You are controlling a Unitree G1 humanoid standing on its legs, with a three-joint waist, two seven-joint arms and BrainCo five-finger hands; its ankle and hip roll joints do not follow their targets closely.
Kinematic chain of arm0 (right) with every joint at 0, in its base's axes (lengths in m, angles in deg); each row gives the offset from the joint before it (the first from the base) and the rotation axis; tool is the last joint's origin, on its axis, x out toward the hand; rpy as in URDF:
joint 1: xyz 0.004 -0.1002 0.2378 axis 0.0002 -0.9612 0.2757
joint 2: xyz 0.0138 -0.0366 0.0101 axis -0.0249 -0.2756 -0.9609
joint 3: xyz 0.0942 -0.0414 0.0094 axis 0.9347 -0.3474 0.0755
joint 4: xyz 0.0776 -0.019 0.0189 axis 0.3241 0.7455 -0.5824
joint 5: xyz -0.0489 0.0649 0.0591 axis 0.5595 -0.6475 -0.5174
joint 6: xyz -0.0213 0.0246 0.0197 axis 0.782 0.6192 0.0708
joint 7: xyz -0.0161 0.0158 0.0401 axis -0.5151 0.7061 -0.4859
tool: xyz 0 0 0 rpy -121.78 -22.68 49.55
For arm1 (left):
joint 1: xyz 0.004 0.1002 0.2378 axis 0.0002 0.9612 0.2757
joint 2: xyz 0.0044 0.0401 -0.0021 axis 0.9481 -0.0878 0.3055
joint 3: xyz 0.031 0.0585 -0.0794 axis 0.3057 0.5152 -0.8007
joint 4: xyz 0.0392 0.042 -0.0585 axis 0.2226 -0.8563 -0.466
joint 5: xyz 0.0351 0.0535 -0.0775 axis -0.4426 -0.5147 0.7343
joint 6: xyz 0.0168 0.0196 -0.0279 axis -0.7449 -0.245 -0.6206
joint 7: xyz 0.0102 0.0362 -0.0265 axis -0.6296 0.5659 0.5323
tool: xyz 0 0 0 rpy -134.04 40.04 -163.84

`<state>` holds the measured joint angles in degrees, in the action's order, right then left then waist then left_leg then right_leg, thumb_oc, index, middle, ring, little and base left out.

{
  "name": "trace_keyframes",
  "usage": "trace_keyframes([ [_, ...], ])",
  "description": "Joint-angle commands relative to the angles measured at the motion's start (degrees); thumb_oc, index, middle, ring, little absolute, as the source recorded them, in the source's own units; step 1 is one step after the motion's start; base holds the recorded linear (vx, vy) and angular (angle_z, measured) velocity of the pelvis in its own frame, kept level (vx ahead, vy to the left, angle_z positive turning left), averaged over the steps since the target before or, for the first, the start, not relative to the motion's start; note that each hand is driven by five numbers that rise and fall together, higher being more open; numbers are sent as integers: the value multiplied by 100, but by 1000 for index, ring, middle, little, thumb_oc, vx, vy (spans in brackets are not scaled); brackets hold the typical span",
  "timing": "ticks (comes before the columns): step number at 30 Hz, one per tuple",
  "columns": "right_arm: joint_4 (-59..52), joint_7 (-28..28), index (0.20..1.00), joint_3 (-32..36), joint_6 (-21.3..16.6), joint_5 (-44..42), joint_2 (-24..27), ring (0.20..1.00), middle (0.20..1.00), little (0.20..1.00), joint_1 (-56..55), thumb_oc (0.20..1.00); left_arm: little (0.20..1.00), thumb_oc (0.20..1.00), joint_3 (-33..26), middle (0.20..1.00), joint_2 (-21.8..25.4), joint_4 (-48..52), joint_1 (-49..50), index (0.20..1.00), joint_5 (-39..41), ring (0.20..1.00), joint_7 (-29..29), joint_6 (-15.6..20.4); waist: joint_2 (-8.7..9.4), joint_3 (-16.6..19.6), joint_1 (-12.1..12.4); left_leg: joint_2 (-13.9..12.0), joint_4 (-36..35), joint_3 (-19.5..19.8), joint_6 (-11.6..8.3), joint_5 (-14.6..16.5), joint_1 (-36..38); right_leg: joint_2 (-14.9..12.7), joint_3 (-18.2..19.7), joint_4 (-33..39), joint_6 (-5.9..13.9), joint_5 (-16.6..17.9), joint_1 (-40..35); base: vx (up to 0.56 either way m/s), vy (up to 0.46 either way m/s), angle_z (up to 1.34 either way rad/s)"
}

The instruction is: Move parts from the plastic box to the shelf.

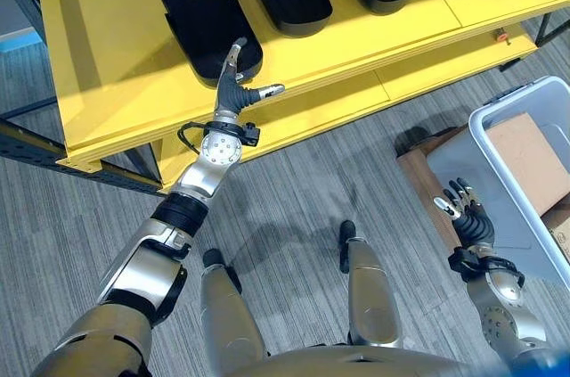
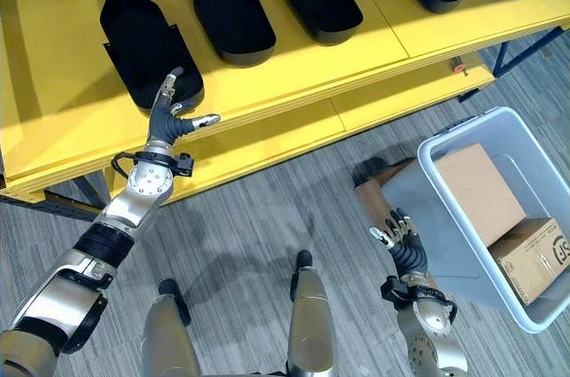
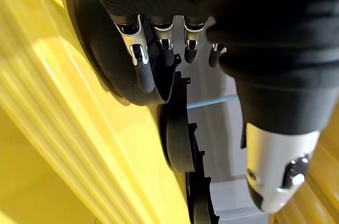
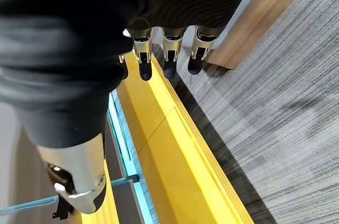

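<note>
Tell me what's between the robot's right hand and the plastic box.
Nothing: in the right eye view the right hand hangs open just beside the plastic box, with bare grey carpet below.

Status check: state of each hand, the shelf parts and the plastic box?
Left hand: open, fingers straight, at the leftmost black part.
Right hand: open, empty, beside the plastic box.
Black parts: lying in a row on the yellow shelf.
Plastic box: open-topped, holds cardboard boxes.

Grey striped carpet floor (image 1: 312, 181) across the 6 o'clock half. Yellow boards on a dark metal frame (image 1: 27, 141) span 9 to 1 o'clock, with a sunlit patch. Brown wooden pallet (image 2: 370, 190) at 3 o'clock.
</note>
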<state>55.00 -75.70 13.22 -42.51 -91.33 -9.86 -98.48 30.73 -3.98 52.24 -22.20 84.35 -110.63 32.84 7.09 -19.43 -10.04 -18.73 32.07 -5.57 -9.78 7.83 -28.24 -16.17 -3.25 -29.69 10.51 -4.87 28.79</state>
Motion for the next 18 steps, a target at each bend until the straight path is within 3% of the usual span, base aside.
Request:
trace_keyframes([
  [1,-128,37,1000,313,-257,-119,48,1000,1000,1000,-92,1000,1000,1000,-57,1000,242,-276,-425,1000,-256,1000,-165,246,-54,147,-26,-6,-437,-60,98,-686,-92,153,270,-130,-98,244,26,0,0,0],
  [18,93,226,1000,410,-234,-195,172,1000,1000,1000,-157,1000,1000,1000,429,1000,1061,-2069,-1907,1000,-476,1000,-141,-74,-105,338,-184,-41,-456,-131,73,-719,-60,184,369,-66,-26,317,44,-3,5,-2],
])
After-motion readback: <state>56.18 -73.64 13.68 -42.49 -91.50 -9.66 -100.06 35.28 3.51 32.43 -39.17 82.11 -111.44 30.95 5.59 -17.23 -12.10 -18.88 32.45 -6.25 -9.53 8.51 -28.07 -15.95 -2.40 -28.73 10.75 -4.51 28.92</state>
